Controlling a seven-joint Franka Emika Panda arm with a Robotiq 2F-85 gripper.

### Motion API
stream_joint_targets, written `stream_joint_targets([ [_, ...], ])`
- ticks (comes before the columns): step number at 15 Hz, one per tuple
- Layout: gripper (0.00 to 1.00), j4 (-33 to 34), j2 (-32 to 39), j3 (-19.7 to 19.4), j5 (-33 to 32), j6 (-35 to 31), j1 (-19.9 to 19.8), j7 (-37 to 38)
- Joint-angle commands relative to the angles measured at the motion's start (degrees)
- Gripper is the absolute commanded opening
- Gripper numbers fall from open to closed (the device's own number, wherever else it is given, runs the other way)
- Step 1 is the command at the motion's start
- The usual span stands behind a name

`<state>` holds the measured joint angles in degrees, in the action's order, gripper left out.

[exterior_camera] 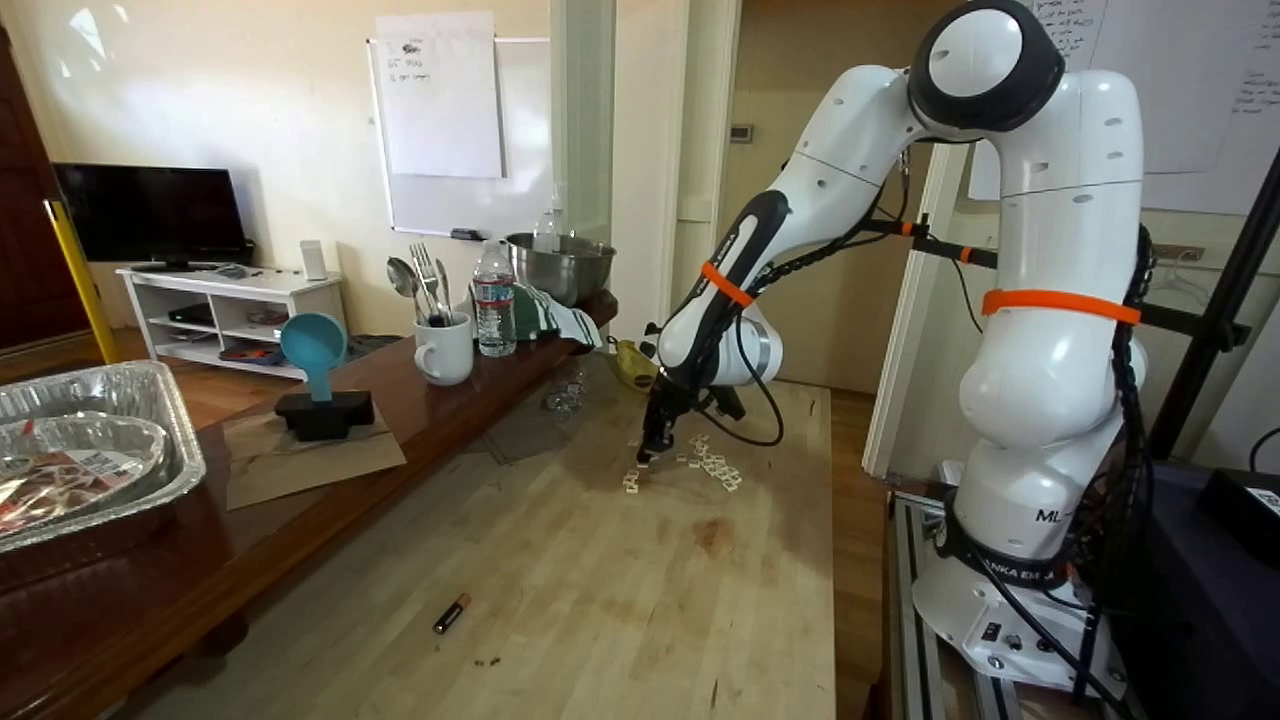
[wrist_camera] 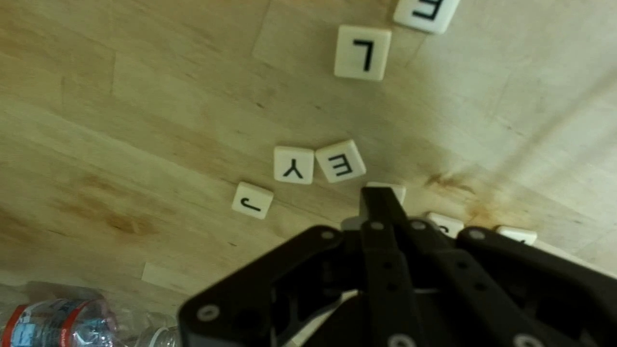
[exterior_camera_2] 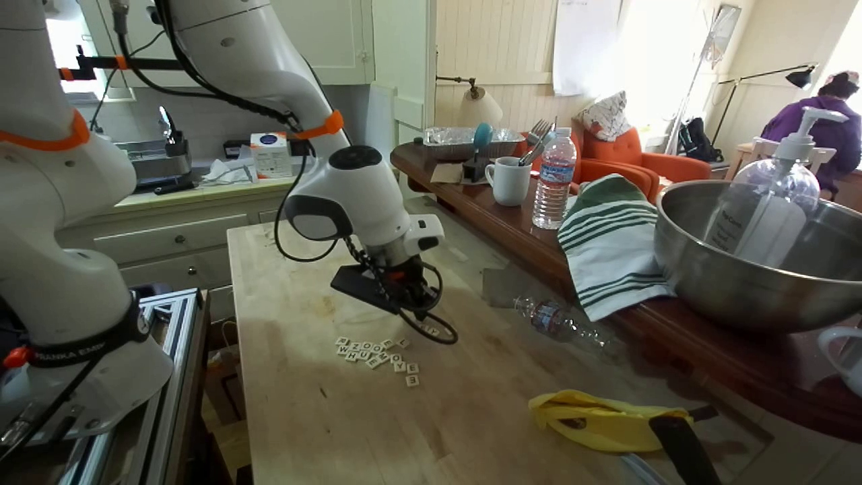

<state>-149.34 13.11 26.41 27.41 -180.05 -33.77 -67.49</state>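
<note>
Currently, the gripper (wrist_camera: 385,205) points down, low over a pale wooden worktop (exterior_camera: 600,600), its fingers (wrist_camera: 378,250) drawn together with nothing visible between them. One letter tile (wrist_camera: 399,192) sits at the fingertips, partly hidden; whether they touch it cannot be told. Near it lie an E tile (wrist_camera: 340,161) and a Y tile (wrist_camera: 293,165), then a J tile (wrist_camera: 252,200); an L tile (wrist_camera: 362,53) lies farther off. More tiles (exterior_camera_2: 364,356) cluster close by in an exterior view.

The worktop bears a rusty stain (exterior_camera: 713,537) and, well apart, a battery (exterior_camera: 452,613). A plastic bottle (exterior_camera_2: 549,316) lies flat beside a raised, dark-wood ledge (exterior_camera: 260,545), which carries a white mug (exterior_camera: 450,355) of cutlery (exterior_camera: 402,276), an upright water bottle (exterior_camera: 495,320), a striped towel (exterior_camera_2: 606,263) and a steel bowl (exterior_camera_2: 747,289).

Beyond, a television (exterior_camera: 150,212) stands on a white cabinet (exterior_camera: 250,290), and a whiteboard (exterior_camera: 520,190) hangs nearby; pale drawers (exterior_camera_2: 202,237), orange armchairs (exterior_camera_2: 623,151) and a person (exterior_camera_2: 791,135) in purple appear in an exterior view.
</note>
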Motion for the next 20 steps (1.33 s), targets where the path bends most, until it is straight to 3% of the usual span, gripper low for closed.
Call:
stream_joint_targets([
  [1, 0.0, 1.21, 3.53, -0.79, 0.1, 0.06, 1.55, 1.95],
  [20, 0.0, 2.0, 3.05, -1.8, -0.28, 6.37, 4.38, 9.97],
])
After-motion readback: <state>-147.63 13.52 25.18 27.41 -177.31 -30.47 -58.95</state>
